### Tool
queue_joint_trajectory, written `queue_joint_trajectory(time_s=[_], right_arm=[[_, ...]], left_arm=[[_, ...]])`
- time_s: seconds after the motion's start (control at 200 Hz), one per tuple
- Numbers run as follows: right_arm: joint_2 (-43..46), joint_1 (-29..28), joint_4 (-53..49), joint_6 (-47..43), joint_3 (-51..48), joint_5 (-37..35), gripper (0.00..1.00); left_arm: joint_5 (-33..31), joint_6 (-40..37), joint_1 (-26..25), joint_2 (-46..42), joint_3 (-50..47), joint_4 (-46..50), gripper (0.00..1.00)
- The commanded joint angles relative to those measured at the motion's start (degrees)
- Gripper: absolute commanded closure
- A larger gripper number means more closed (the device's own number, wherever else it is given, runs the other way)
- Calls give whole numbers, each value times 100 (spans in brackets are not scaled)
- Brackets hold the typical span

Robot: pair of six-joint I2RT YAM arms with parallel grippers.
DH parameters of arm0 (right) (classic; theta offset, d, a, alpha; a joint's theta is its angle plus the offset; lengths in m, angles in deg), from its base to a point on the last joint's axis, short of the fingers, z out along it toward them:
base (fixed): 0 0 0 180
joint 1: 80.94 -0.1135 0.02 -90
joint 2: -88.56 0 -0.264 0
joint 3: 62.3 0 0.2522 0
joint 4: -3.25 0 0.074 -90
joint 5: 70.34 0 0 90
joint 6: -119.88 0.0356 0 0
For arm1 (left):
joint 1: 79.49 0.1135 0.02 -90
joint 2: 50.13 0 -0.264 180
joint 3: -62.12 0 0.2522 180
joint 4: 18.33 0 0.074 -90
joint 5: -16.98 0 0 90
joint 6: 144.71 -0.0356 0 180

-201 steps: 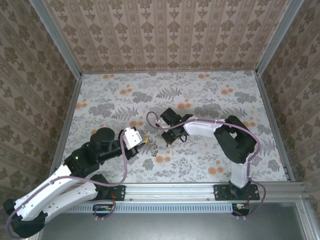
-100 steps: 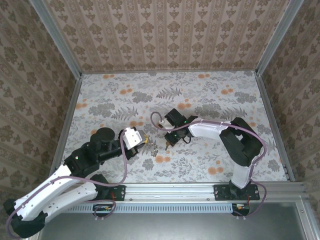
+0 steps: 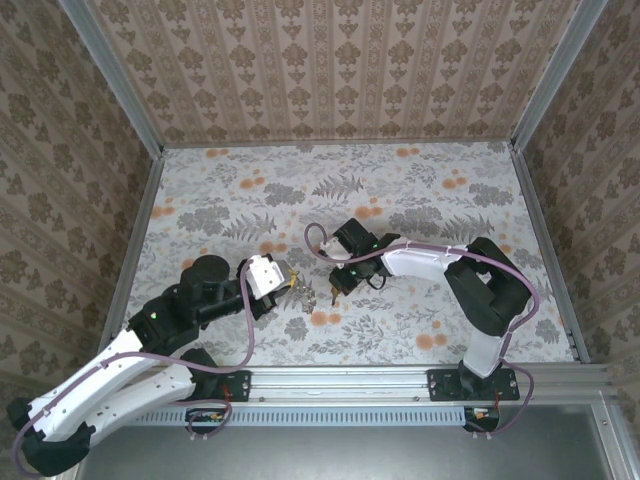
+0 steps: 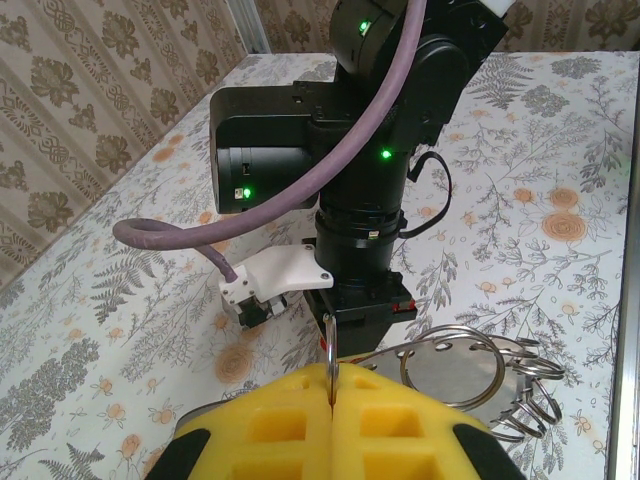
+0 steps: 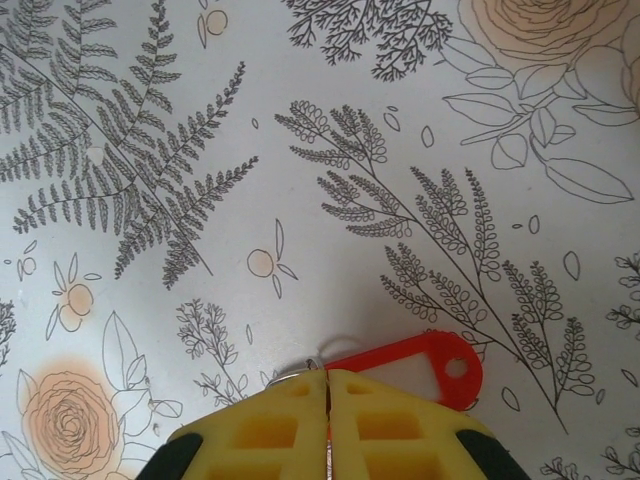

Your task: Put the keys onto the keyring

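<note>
Floral tbl cover, wallpapered walls

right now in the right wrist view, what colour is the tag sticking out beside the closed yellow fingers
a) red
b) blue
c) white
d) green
a: the tag poking out to the right of the right gripper is bright red, with a small round hole near its far end.
</note>
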Motion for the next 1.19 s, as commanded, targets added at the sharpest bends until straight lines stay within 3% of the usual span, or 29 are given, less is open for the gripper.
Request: queue_joint_trajectory(time_s=[0.0, 0.555, 0.815, 0.975, 1.19], right_arm=[[-24, 23, 95, 34, -83, 223, 89], [-250, 24, 64, 20, -27, 233, 84], [-114, 23, 48, 4, -44, 233, 95], [438, 24, 266, -19, -276, 382, 100], [2003, 28, 1445, -46, -1121, 968, 100]], left_arm=[[69, 92, 38, -59, 242, -135, 100], [67, 92, 41, -99, 247, -136, 100], [53, 75, 40, -99, 273, -105, 100], [80, 51, 32, -75, 318, -33, 100], [433, -128, 58, -61, 507, 148, 100]])
